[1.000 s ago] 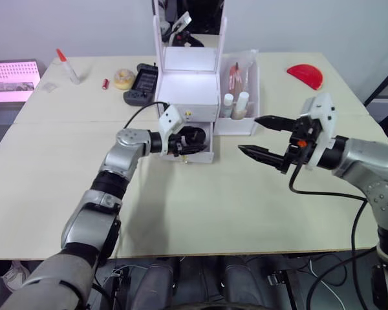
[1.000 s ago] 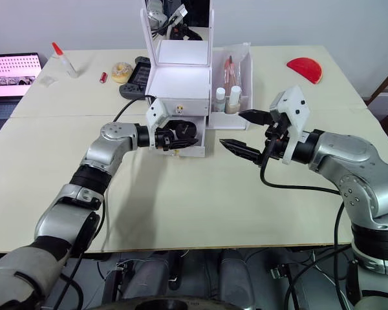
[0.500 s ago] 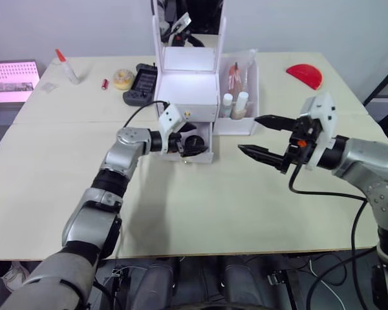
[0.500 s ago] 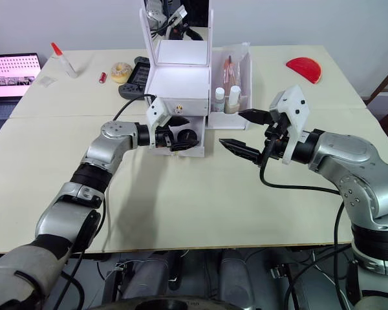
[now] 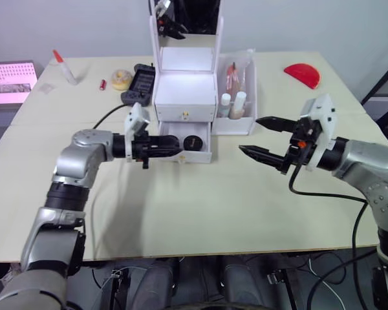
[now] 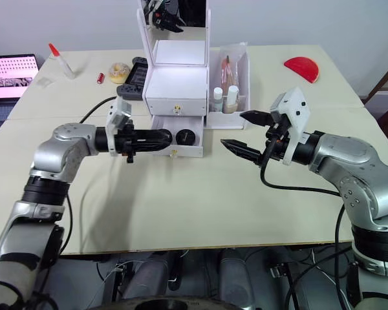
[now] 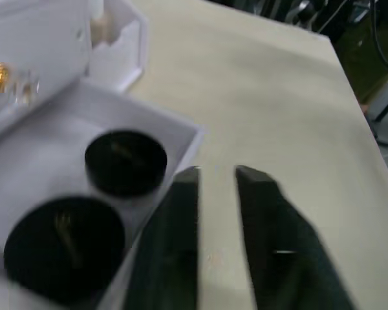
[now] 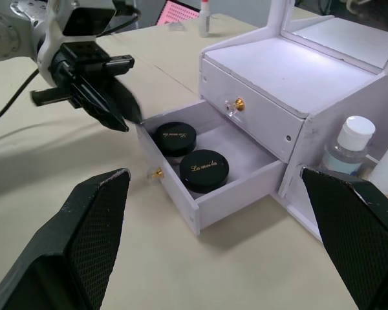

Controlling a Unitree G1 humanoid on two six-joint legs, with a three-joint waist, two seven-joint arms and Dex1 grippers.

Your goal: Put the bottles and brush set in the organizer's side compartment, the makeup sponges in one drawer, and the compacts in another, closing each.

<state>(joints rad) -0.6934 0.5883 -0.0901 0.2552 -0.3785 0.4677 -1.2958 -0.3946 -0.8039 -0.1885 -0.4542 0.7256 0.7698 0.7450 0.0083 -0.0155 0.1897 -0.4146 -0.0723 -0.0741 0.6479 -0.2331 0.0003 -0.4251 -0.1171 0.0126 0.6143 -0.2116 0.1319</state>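
Observation:
The white organizer [image 5: 184,90] has its lower drawer [image 8: 204,200] pulled out, with two round black compacts [image 8: 175,137] [image 8: 205,169] inside. Its upper drawer [image 5: 185,115] is closed. Two bottles [image 5: 227,103] [image 5: 241,102] and the bagged brush set [image 5: 236,74] stand in the side compartment [image 5: 252,97]. My left gripper [image 5: 174,143] is nearly shut and empty, its tips at the open drawer's left front corner, beside the compacts [image 7: 125,161]. My right gripper [image 5: 249,134] hangs open and empty to the right of the organizer. The makeup sponges are out of view.
To the left of the organizer lie a black device [image 5: 139,84], a tape roll [image 5: 123,79], a small red item [image 5: 104,84] and a glue bottle [image 5: 63,64]. A pink screen [image 5: 11,79] sits at the far left. A red half-round object [image 5: 304,74] lies back right.
My left gripper has drawn back out of the lower drawer toward the left and its fingers have nearly closed. The right arm has stayed still.

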